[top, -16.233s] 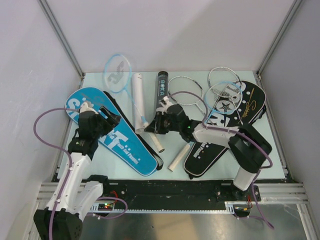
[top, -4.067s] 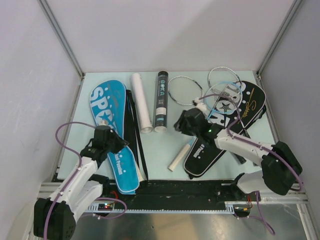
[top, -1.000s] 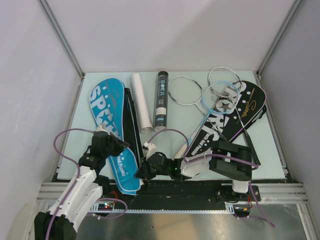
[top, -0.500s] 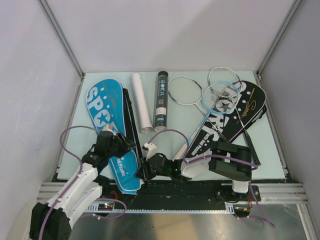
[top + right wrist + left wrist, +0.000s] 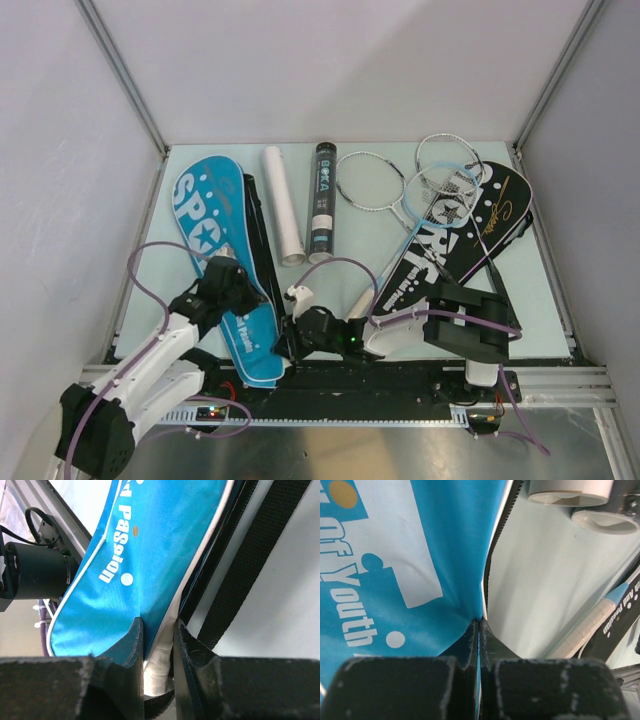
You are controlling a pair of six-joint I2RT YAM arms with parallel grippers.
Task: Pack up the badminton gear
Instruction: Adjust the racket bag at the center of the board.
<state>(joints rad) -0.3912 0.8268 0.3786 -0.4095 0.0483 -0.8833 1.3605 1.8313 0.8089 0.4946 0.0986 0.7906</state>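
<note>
The left gripper (image 5: pixel 479 626) is pinched flat on the right-hand edge of the blue cover (image 5: pixel 212 225), on its lower half, most likely to steady the fabric or lift the flap. At the cover's near, narrow end, the right gripper (image 5: pixel 157 630) stands narrow with a white racket handle (image 5: pixel 157 676) between its fingers, apparently feeding the racket into that cover. The white tube (image 5: pixel 282 205) and black tube (image 5: pixel 322 200) lie just right of the cover's head. The silver rackets (image 5: pixel 372 182) and black cover (image 5: pixel 455 245) lie well right of it, not yet packed.
</note>
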